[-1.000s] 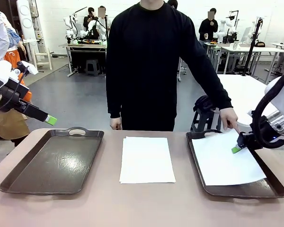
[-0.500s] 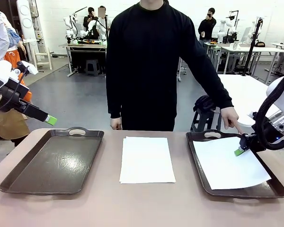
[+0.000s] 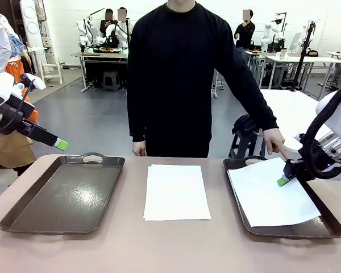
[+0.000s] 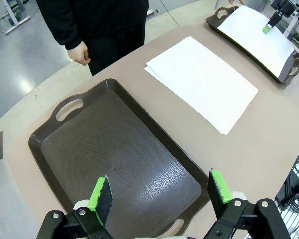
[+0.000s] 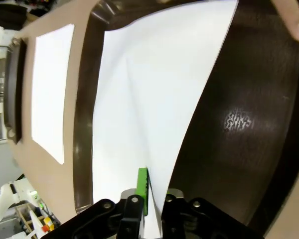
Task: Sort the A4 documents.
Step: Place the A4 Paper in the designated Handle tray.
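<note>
A smooth tan desk with a rounded near edge stands in a bright workshop room with a grey floor, white walls and other benches farther back. A person in black stands at the far side, with a dark-topped stool behind. Three things lie in a row on the desk: an empty dark tray on the left, a neat stack of A4 documents on the bare middle, and a second dark tray on the right holding a single sheet, askew. The left hand hangs above the empty tray, pads wide apart with nothing between them. The right hand sits at the single sheet's far right edge, fingers close on either side of it (whether they pinch the paper I cannot tell). Just beside it, the person's hand points a finger down at the tray's far end.
</note>
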### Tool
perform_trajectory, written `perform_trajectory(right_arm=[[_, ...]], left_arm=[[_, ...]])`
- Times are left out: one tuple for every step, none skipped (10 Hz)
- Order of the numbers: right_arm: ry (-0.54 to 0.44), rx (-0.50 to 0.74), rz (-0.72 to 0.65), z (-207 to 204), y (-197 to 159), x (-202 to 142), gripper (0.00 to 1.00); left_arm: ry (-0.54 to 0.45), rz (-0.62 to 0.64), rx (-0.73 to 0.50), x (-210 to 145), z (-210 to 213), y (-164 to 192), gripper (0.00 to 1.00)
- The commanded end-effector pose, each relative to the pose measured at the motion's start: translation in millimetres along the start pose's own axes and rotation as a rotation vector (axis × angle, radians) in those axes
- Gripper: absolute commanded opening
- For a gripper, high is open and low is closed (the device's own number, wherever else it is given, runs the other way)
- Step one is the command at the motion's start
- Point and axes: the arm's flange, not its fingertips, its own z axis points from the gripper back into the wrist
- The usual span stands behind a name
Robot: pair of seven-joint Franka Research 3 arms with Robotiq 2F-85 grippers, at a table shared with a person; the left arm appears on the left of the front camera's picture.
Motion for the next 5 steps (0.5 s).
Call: perform_trajectory(right_arm=[[0.013,-0.038,-0.021,0.0,1.4,-1.3,0.37],[0.014,-0.064,-0.026,0.4,2.8,-2.4,0.39],[0.015,-0.115,-0.035,1.7,4.7,-2.7,0.57],[0.027,-0.17,-0.043,2.6,6.8,-3.4,0.58],[0.035,-0.23,-0.051,3.9,9.5,-3.6,0.76]], left_arm=[[-0.002,0.003,-0.002,-0.5,0.1,1.3,1.0],[-0.002,0.003,-0.002,-0.5,0.1,1.3,1.0],[-0.002,0.003,-0.002,-0.5,0.1,1.3,1.0],[-0.002,0.003,-0.002,-0.5,0.1,1.3,1.0],[-0.002,0.003,-0.002,-0.5,0.1,1.3,1.0]])
